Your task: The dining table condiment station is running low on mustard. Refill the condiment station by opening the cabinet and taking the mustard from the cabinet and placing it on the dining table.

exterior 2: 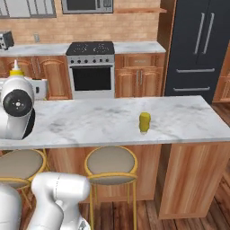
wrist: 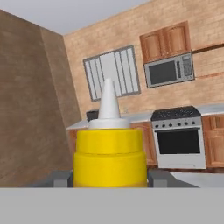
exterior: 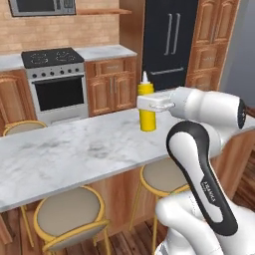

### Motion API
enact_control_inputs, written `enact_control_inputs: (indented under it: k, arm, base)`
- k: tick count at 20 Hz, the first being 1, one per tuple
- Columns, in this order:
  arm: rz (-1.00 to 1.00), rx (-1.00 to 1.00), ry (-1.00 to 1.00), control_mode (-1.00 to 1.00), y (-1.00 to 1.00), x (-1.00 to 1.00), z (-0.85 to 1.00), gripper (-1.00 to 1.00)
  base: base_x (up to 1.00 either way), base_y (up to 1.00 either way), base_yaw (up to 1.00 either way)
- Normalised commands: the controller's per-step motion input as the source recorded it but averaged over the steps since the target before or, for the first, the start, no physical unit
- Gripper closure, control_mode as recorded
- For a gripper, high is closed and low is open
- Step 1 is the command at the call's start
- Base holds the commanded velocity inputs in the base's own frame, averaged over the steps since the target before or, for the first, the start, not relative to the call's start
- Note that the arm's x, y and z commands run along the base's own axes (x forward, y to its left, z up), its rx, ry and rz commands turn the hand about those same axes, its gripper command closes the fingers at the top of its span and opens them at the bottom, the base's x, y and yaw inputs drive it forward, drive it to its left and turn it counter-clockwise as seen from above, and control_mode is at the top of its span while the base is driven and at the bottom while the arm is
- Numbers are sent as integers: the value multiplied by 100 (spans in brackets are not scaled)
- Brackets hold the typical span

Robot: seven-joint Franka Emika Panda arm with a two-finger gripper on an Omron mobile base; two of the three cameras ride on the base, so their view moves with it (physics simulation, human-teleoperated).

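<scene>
Mustard (exterior: pixel 146 108) stands upright between my claw (exterior: pixel 148 103) fingers, clenched around its yellow middle — its base sits at the marble counter (exterior: pixel 64 154), though whether it touches I cannot tell. In the hand view the bottle (wrist: pixel 109 157) sits at six o'clock, the stove (wrist: pixel 180 138) at three — a small yellow-green jar (exterior 2: pixel 144 122) stands well apart on the counter

Steel oven (exterior: pixel 55 82) against the brick wall, microwave (exterior: pixel 42 7) above it, black fridge (exterior: pixel 169 42) right of it, round stools (exterior: pixel 69 214) nearer than it
</scene>
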Motion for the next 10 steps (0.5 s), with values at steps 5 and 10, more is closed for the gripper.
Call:
enact_control_inputs:
  k: [5, 10]
  arm:
    - [0, 0, 0, 100, 0, 0, 0, 100]
    - [-9, 0, 1, -100, -10, 20, -28, 100]
  base:
    - [59, 16, -29]
    - [20, 4, -11]
